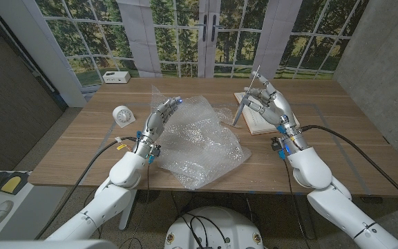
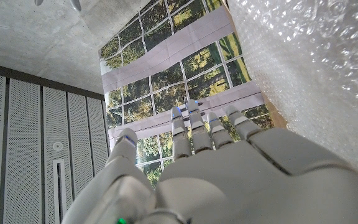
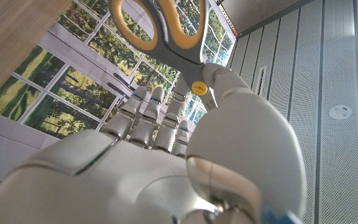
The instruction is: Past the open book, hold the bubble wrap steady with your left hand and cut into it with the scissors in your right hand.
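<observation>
A crumpled sheet of clear bubble wrap (image 1: 202,142) lies in the middle of the wooden table (image 1: 81,149); it also shows as bubble wrap (image 2: 309,62) in the left wrist view. My left hand (image 1: 159,119) is at the wrap's left edge with its fingers (image 2: 194,127) stretched out straight, gripping nothing; whether it touches the wrap is unclear. My right hand (image 1: 273,104) is over the open book (image 1: 260,122), right of the wrap. It grips the scissors (image 1: 246,100) near the pivot. The orange handle loops of the scissors (image 3: 160,28) stick out past the fingers.
A small round white clock (image 1: 123,115) stands left of the wrap. A white box (image 1: 116,77) sits at the table's far left corner. Beyond the far edge is a window backdrop with a door.
</observation>
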Robot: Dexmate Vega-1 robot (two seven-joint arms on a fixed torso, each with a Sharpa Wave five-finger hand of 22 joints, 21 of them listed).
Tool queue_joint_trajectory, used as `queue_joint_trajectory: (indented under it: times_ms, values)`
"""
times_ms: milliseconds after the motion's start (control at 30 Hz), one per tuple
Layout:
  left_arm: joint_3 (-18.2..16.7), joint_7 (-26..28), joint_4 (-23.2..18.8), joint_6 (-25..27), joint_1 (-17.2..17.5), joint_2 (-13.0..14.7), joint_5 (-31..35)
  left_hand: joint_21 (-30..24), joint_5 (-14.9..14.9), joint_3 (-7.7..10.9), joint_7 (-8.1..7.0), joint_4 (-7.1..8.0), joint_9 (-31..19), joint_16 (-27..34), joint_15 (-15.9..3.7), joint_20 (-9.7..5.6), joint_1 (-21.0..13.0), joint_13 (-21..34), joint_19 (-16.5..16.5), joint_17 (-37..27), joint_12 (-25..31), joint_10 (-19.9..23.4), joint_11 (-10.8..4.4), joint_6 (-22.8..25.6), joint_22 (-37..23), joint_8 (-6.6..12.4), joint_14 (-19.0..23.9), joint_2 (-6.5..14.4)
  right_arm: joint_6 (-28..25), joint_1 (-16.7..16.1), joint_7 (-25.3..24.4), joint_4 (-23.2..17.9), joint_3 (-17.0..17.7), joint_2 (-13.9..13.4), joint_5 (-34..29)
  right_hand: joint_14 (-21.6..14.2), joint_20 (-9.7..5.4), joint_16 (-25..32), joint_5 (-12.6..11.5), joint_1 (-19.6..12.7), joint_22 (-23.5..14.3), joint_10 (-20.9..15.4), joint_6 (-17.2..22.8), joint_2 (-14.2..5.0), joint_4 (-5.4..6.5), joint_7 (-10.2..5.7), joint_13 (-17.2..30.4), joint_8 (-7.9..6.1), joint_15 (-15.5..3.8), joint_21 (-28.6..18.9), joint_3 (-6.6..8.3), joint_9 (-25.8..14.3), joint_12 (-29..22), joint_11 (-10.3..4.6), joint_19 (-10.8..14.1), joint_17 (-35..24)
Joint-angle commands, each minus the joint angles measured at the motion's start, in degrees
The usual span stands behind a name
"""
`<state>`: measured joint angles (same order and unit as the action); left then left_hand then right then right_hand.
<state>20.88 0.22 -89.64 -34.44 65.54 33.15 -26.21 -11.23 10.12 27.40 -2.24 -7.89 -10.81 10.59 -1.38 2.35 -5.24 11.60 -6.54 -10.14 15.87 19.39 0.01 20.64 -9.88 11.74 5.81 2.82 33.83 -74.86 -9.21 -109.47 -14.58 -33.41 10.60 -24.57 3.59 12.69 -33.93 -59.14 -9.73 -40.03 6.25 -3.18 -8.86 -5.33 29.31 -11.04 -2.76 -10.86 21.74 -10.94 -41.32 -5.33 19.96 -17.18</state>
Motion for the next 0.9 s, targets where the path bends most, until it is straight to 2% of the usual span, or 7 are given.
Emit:
queue_joint_trajectory:
  times_ms: [33, 900]
  values:
    - [0.2, -0.5, -0.2, 0.1, 0.0, 0.3, -0.2, 0.1, -0.2, 0.50, -0.02, 0.05, -0.1, 0.1, 0.79, 0.41, -0.3, 0.4, 0.0, 0.0, -0.2, -0.1, 0.73, -0.8, -0.2, -0.29, 0.0, -0.2, 0.1, 0.2, 0.3, -0.8, -0.8, -0.1, -0.7, -0.5, -0.07, 0.1, -0.6, -0.4, -0.2, -7.2, 0.7, -0.70, 0.11, -0.08, 4.0, -0.26, -9.46, -0.3, 0.32, -0.1, -1.3, -6.93, 0.4, -0.2]
    - [0.2, -1.0, -1.5, 0.8, 1.2, 2.0, 0.2, 0.3, -0.2, 0.64, -0.49, 0.04, -0.2, -0.1, 1.31, 1.10, -0.4, 0.5, 0.6, -0.1, -1.0, -1.4, 0.71, -4.5, -0.2, -1.34, -0.7, -0.2, -0.8, 1.0, 1.1, -1.4, -2.3, -0.1, 0.0, -0.3, 0.00, 0.1, -0.7, 0.0, -0.2, -7.3, 0.9, -0.76, 0.31, -0.06, 4.0, -0.17, -9.47, -0.2, -0.19, -0.1, -1.5, -6.90, 0.2, -0.6]
